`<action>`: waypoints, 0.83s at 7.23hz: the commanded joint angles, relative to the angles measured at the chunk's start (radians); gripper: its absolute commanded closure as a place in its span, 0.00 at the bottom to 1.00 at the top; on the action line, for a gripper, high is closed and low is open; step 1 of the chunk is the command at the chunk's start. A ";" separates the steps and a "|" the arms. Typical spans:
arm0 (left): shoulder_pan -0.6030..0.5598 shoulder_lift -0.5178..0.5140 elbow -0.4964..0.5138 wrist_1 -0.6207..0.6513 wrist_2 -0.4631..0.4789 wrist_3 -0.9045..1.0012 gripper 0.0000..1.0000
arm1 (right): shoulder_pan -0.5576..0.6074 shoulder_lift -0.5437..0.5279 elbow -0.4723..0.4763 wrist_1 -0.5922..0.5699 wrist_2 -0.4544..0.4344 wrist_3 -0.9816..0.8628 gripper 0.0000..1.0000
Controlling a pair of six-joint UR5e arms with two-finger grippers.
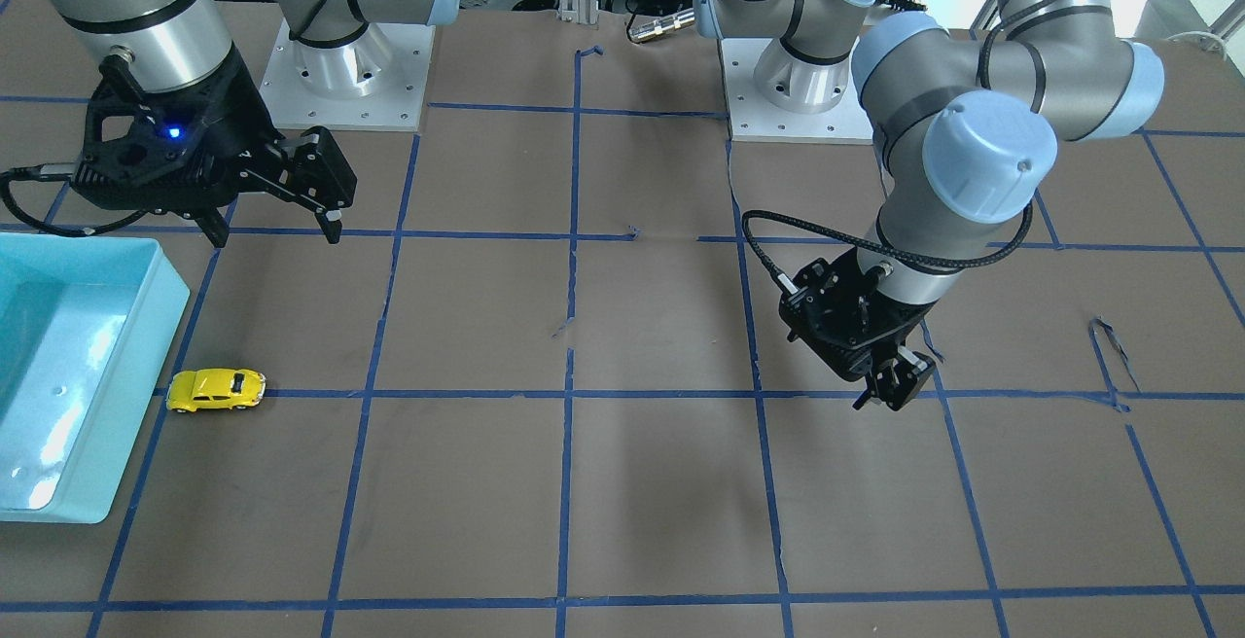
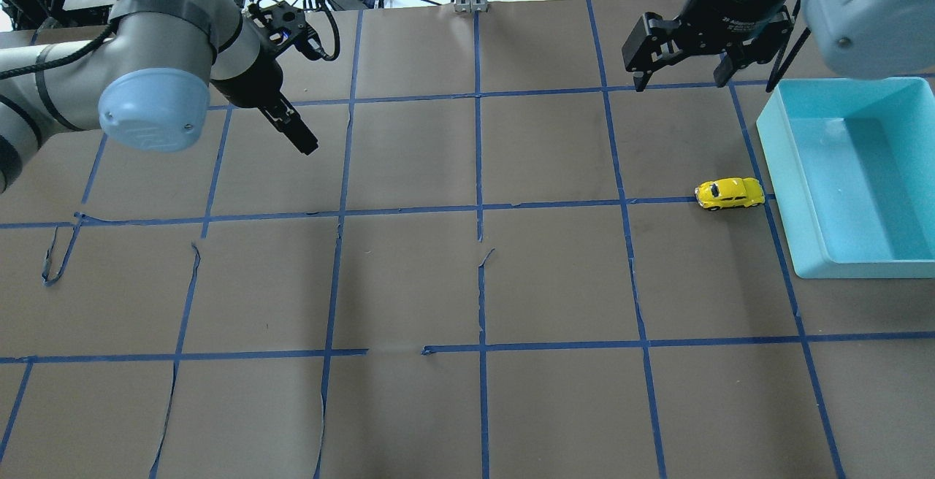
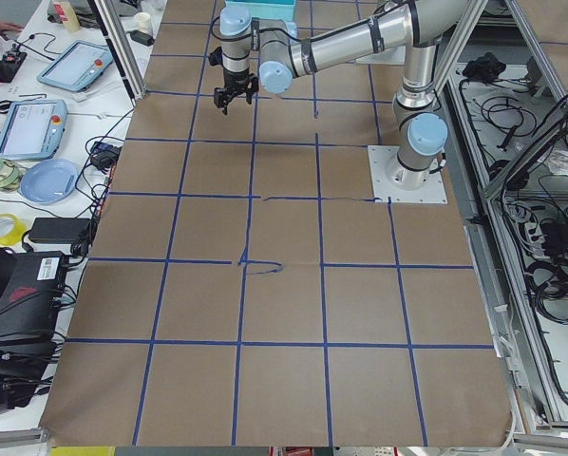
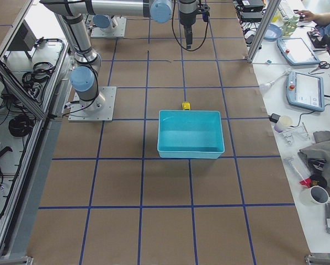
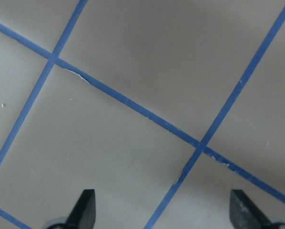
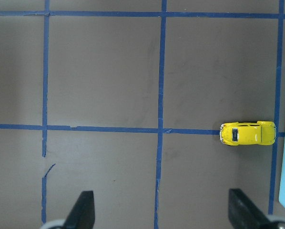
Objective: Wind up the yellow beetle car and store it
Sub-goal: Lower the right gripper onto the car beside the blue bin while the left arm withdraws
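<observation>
The yellow beetle car (image 1: 215, 390) stands on its wheels on a blue tape line, just beside the teal bin (image 1: 173, 300). It also shows in the overhead view (image 2: 729, 193), the exterior right view (image 4: 185, 105) and the right wrist view (image 6: 248, 133). My right gripper (image 2: 681, 83) is open and empty, raised above the table, toward the robot side of the car; its fingertips (image 6: 85, 205) frame the bottom of the wrist view. My left gripper (image 2: 305, 144) is open and empty over bare table far from the car; its fingertips (image 5: 86, 204) show.
The teal bin (image 2: 774, 143) is an open, empty rectangular tub at the table's end on the robot's right. The brown table cover carries a blue tape grid (image 2: 478, 209) with a few torn spots. Arm bases (image 1: 345, 74) stand at the robot side.
</observation>
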 commanded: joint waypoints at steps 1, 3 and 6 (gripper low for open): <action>-0.003 0.083 0.018 -0.086 0.009 -0.276 0.00 | 0.000 0.001 0.000 0.000 -0.006 -0.022 0.00; -0.003 0.156 0.020 -0.184 0.009 -0.516 0.00 | 0.000 0.015 0.017 0.009 -0.001 -0.154 0.00; -0.002 0.259 0.035 -0.257 0.045 -0.714 0.00 | 0.000 0.039 0.205 -0.102 -0.009 -0.443 0.00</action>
